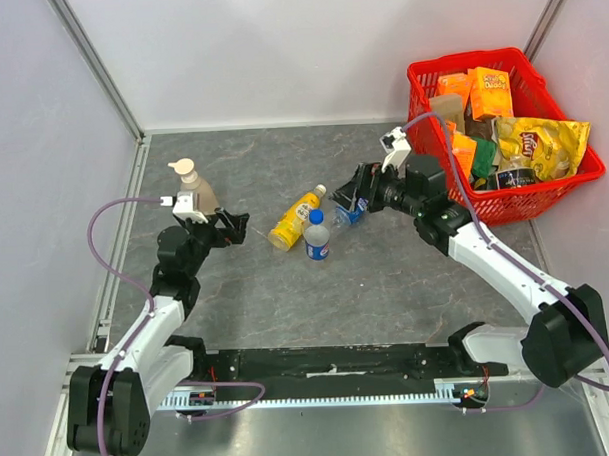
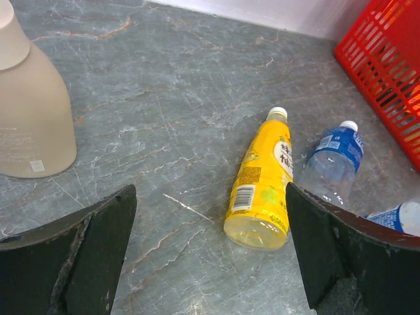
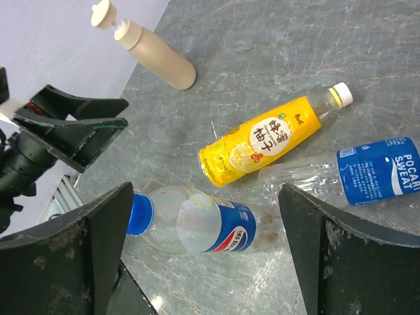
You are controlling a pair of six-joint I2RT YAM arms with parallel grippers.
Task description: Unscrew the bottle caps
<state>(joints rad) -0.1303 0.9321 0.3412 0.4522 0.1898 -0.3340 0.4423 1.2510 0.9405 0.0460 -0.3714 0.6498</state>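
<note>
No cap is off yet: the left gripper (image 1: 232, 227) and right gripper (image 1: 350, 201) both hang spread and empty, the right over the middle of the grey veined surface (image 1: 407, 284). There the smooth yellow plastic juice bottle (image 1: 290, 223) lies on its side, its white screw cap (image 1: 320, 190) toward the far edge, and the clear blue-capped bottle (image 1: 317, 246) seems to stand upright. One gripper should next pin a slippery round body while the other pinches its small cap.

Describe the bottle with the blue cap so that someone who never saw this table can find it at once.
On the grey table, left of the red basket, three small bottles are grouped in the middle. The nearest bottle to the arm bases is clear with a blue label. Only its cap is blue; the yellow juice bottle and the other clear bottle have white caps.
</note>
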